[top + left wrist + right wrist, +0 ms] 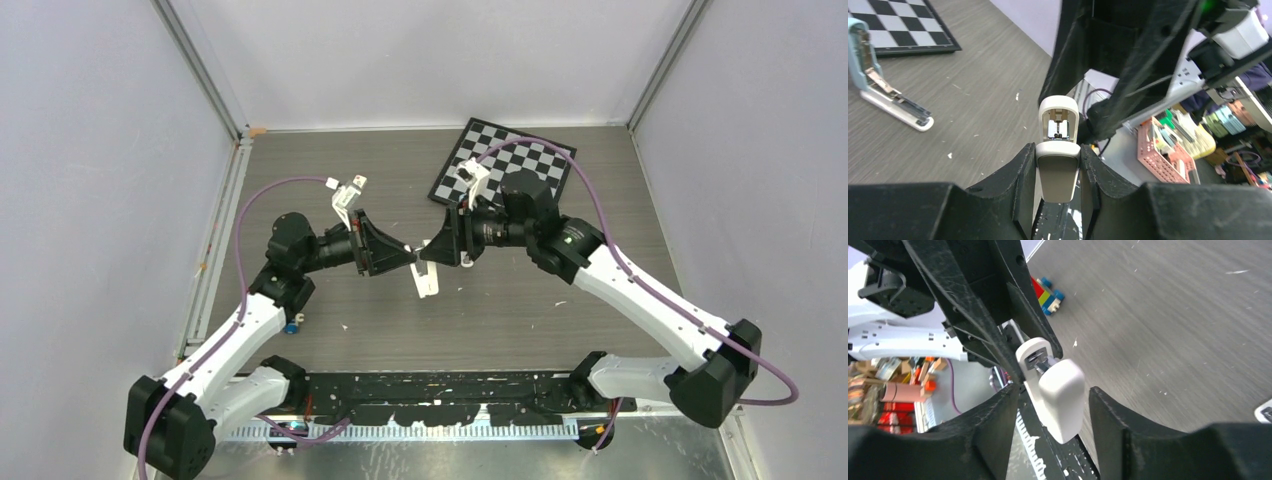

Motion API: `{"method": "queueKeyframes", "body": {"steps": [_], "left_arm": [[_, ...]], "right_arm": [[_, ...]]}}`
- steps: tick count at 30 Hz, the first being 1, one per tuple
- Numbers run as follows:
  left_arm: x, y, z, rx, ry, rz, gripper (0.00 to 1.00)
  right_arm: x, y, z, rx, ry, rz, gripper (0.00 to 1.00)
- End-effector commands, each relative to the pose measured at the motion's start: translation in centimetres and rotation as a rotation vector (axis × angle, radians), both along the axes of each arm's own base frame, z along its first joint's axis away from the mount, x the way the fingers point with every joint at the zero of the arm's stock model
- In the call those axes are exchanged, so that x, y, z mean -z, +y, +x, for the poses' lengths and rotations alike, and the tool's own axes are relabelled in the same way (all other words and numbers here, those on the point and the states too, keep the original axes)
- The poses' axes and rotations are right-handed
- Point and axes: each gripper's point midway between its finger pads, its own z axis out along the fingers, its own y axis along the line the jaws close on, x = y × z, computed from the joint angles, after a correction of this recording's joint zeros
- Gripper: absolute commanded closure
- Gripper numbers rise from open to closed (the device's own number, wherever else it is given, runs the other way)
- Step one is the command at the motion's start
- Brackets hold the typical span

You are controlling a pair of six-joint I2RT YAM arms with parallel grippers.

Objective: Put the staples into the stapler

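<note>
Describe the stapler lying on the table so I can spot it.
On the grey table, beside the checkerboard, lies an open stapler: pale-blue top raised, white base flat. Unlike the all-white stapler gripped in the left hand, nothing holds it.

Stapler [1058, 175] between left tool [1057, 150] and right tool [1053, 389], checkerboard [500, 175] behind.

A black-and-white checkerboard [500, 155] lies flat at the far side of the grey wood-grain counter [500, 320], turned askew to its edges. A small cluster of red, yellow-green and blue toy bricks [1048, 294] sits on the counter, well apart from the board.
</note>
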Motion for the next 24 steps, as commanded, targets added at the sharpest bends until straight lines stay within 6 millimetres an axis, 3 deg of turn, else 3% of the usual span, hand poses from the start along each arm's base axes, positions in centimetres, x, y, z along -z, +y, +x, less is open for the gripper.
{"method": "queueKeyframes", "body": {"steps": [1,8,15,19,24], "left_arm": [[-3.8,-0.4,-1.9,0.135,-0.122,-0.07,1.0],[-3.6,-0.4,-3.0,0.193,-0.155,-0.079,1.0],[-3.3,-0.6,-2.4,0.18,-0.125,-0.078,1.0],[-2.9,0.0,-0.6,0.051,-0.11,-0.071,1.0],[-2.3,2.0,1.9,-0.099,-0.074,-0.065,1.0]], "right_arm": [[-3.0,1.8,-0.9,-0.117,-0.002,0.098,0.48],[-2.8,1.9,-1.0,-0.145,0.012,0.128,0.51],[-3.0,1.7,-2.1,-0.202,0.035,0.169,0.84],[-2.5,0.3,-1.3,-0.153,0.05,0.158,0.86],[-1.4,-1.8,0.1,-0.087,0.06,0.147,0.82]]}}
